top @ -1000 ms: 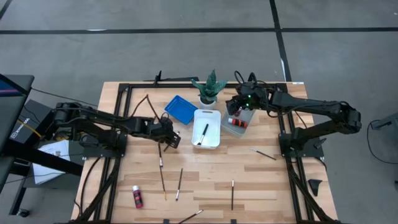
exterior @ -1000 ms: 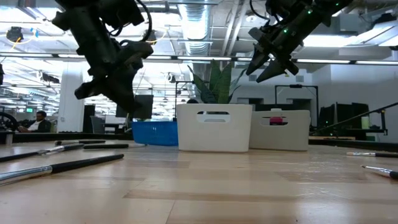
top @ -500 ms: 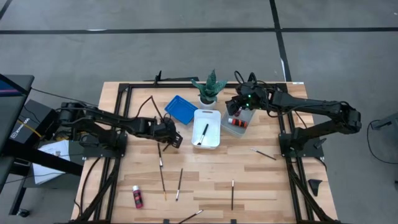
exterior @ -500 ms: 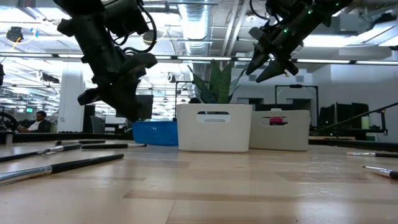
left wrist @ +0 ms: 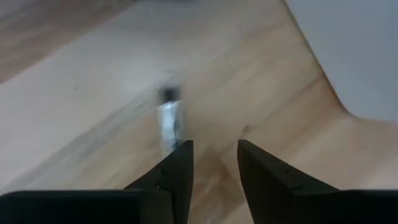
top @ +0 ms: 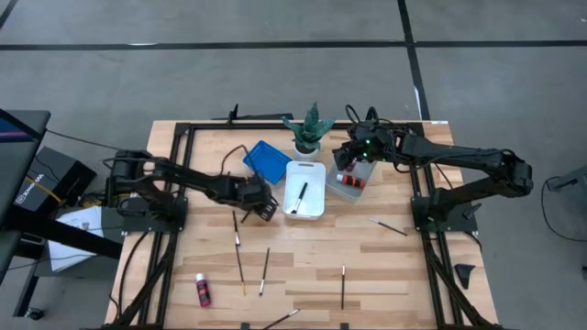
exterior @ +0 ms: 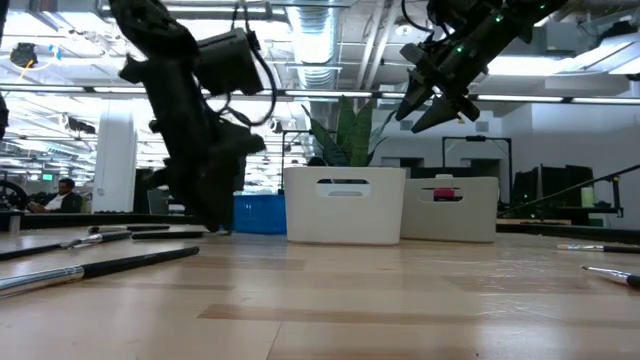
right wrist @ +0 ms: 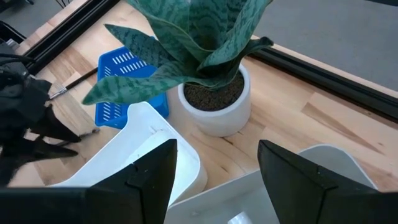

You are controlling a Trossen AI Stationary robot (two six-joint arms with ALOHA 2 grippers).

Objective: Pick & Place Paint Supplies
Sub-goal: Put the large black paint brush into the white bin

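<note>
Left claw [top: 263,207] released, low over a paintbrush [top: 236,229] on the surface. Brush looks thin, light, stiff — take mid-handle. Right claw [top: 347,161] spread, empty — over grey tray [top: 351,191].

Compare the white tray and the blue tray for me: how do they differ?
The white plastic tray is taller-walled and larger; the blue plastic tray is low and smaller. The white tray holds a dark-handled paintbrush; I see nothing in the blue one. Both sit on the wooden table near the potted plant.

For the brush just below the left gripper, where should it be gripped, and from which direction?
Grip the paintbrush on its thin handle just behind the metal ferrule, coming straight down from above: it lies flat on the table, so open fingers of the left gripper should straddle it crosswise.
</note>
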